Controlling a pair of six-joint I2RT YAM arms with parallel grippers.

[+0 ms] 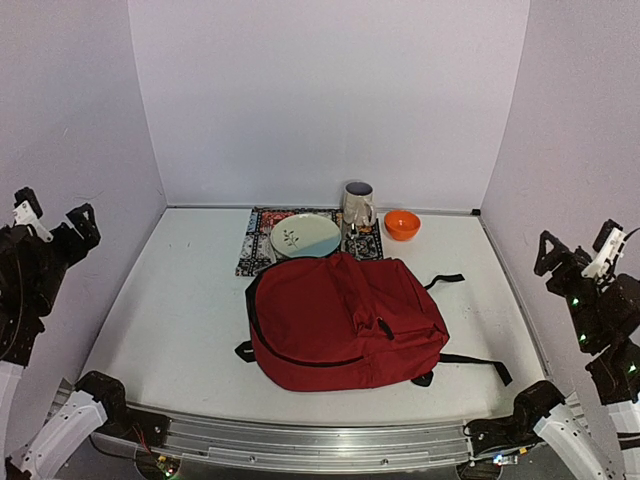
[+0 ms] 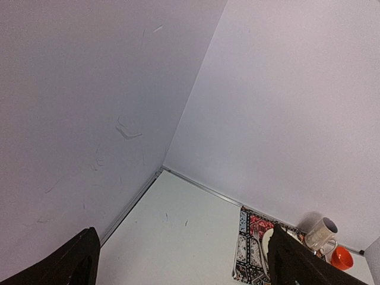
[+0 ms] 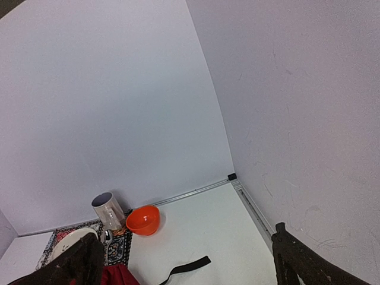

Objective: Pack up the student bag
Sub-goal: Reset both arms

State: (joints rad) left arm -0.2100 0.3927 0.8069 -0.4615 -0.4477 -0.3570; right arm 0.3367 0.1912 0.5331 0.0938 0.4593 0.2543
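The student bag, a dark-red backpack with black straps, lies flat in the middle of the white table with its zippers shut. One corner of the bag and a black strap show in the right wrist view. My left gripper hangs raised at the far left, well away from the bag, open and empty. My right gripper is raised at the far right, also open with nothing between its fingers. Each wrist view shows the table between the spread fingertips.
Behind the bag lies a patterned placemat with a pale green plate and cutlery. A grey mug and an orange bowl stand beside it. White walls enclose the table on three sides.
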